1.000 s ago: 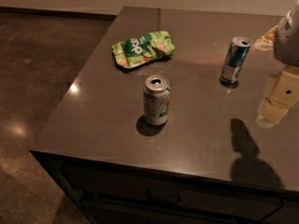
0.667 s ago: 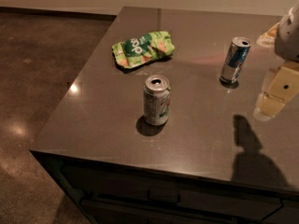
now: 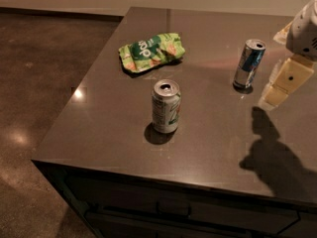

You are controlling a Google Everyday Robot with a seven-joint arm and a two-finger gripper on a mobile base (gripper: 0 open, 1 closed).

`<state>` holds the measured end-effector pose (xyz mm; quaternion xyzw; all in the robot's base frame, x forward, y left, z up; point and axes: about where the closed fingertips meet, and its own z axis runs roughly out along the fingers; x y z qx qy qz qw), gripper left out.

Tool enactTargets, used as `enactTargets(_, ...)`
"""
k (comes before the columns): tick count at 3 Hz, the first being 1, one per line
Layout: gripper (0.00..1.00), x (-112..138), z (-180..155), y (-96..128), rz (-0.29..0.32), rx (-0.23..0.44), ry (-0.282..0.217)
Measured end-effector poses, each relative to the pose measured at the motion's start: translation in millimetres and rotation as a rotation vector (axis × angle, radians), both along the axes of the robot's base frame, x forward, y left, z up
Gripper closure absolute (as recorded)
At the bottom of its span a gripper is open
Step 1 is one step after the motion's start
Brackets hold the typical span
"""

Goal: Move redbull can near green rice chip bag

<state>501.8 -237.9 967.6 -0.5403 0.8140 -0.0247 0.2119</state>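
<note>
The redbull can (image 3: 249, 63) stands upright on the dark table (image 3: 99, 128), at the right and towards the back. The green rice chip bag (image 3: 150, 51) lies wrinkled at the back left, well apart from the can. My gripper (image 3: 274, 69) hovers at the right edge of the camera view, just right of the redbull can and not touching it. Its jaws stand open and empty; one pale finger (image 3: 282, 83) points down and left, and the other shows only partly.
A wider pale silver-green soda can (image 3: 166, 106) stands upright in the middle of the table, in front of the bag. The table's left and front edges drop to a polished brown floor (image 3: 34, 83). My arm's shadow (image 3: 270, 152) falls at the front right.
My gripper has moved a little left and towards the back, closer to the redbull can. The cans and the bag have not moved.
</note>
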Motion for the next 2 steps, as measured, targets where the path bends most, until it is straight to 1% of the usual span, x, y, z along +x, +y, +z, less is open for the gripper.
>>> enactTargets(1,0.0,28.3,-6.8,-8.0,-0.06,0.055,-0.021)
enactTargets(2,0.0,59.8,-14.2,-15.4,-0.14,0.121,-0.044)
